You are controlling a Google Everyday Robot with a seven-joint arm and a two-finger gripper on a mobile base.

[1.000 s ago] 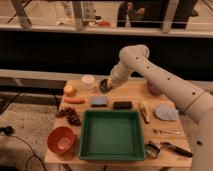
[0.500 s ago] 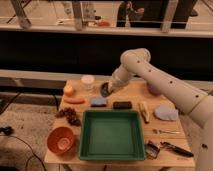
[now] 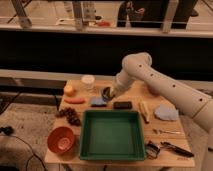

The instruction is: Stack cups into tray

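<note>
A green tray sits at the front middle of the wooden table. A white cup stands upright at the back left. A small dark cup is at the back middle, right at the tip of my gripper, which reaches down from the white arm on the right. The gripper's end is dark against the dark cup, and it holds the cup. An orange bowl sits at the front left corner.
An orange fruit, a carrot-like stick, dark grapes, a blue sponge, a dark block, a yellow item, a blue cloth and utensils surround the tray. A dark railing runs behind the table.
My gripper has moved slightly right and down toward the table, and the dark cup with it. Nothing else has moved.
</note>
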